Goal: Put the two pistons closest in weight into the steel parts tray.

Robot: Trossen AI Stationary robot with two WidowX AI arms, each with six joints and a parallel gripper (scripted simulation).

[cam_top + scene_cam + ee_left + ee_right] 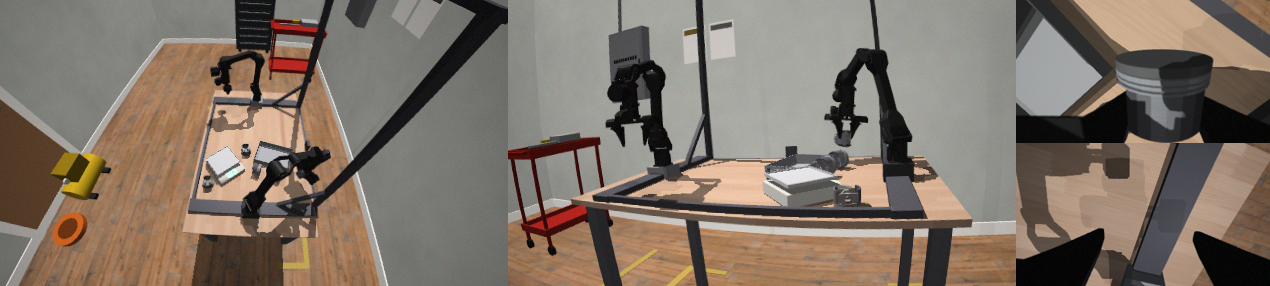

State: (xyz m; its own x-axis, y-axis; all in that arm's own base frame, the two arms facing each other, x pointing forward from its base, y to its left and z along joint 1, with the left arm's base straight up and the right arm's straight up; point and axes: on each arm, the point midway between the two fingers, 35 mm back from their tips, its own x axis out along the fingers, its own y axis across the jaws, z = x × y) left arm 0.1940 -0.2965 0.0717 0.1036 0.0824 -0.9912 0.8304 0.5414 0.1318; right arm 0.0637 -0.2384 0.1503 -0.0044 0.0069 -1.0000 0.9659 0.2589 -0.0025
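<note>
My left gripper (842, 134) (1159, 95) is shut on a grey piston (842, 139) (1164, 83), held upright above the table on the arm's side of the steel tray (269, 156) (1084, 48). The tray floor that shows is bare. One piston (256, 170) lies close to the tray's near corner. Another piston (245, 150) stands between scale and tray, and one more (207, 182) (848, 195) stands beside the scale. In the exterior view a piston (839, 158) shows behind the scale. My right gripper (634, 143) (1149, 234) is open and empty, far from the pistons.
The white scale (223, 161) (800, 193) sits beside the tray; its green display is unreadable. A dark frame rail (1179, 207) borders the table, with upright posts at the corners. The left arm covers part of the tray in the top view.
</note>
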